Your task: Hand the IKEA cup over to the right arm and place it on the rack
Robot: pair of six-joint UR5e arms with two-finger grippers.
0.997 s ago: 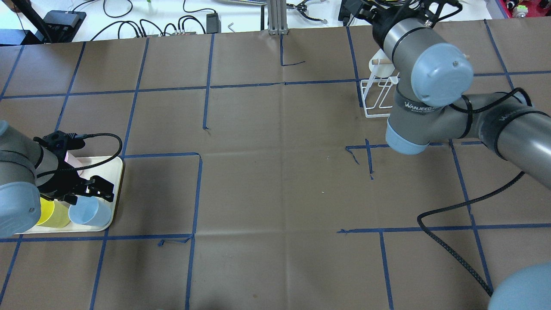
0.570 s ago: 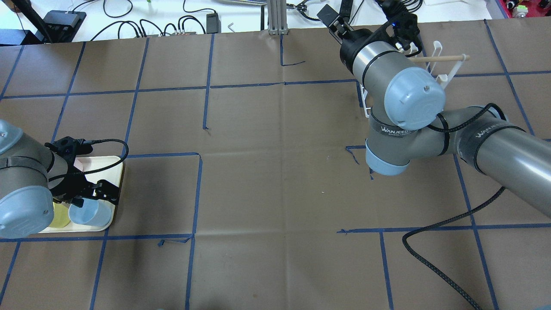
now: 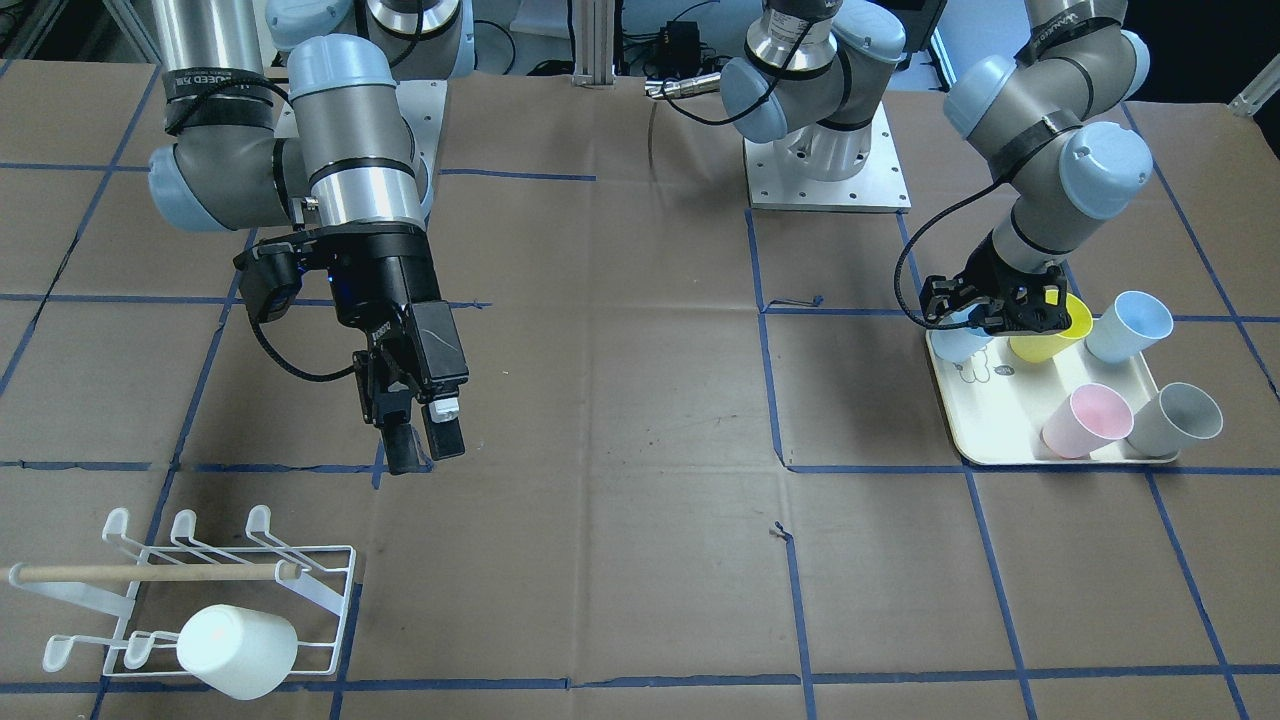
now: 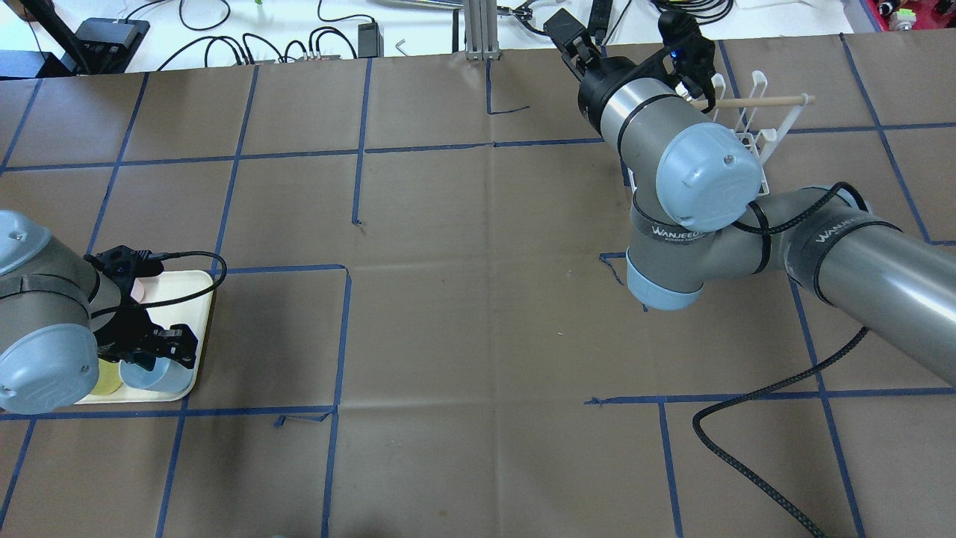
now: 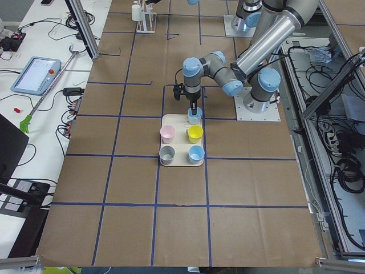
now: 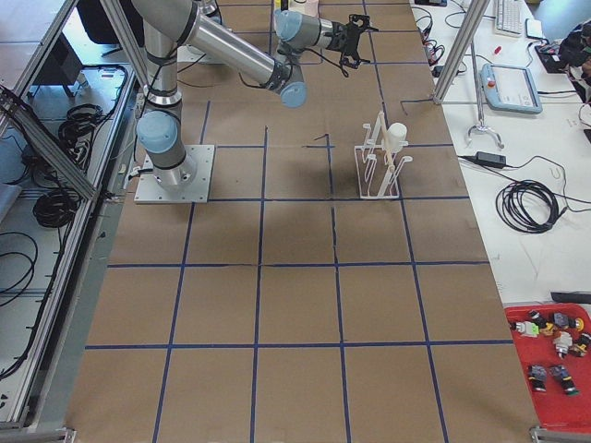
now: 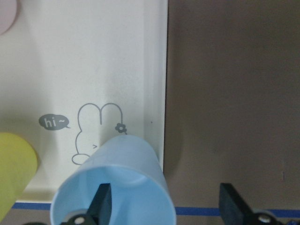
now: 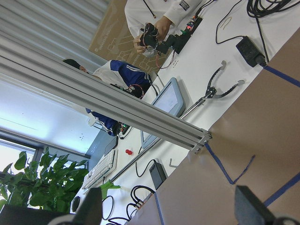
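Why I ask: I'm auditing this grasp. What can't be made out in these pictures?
Left wrist view: the bottom edge cuts off the jaws of the left gripper, so contact with the light-blue cup is unclear.
Overhead view: the right arm hides the white cup and most of the rack.
Overhead view: the left arm covers most cups on the tray.

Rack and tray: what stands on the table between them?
Nothing stands there. In the front-facing view, only brown paper with blue tape lines lies between the white wire rack and the cream tray.
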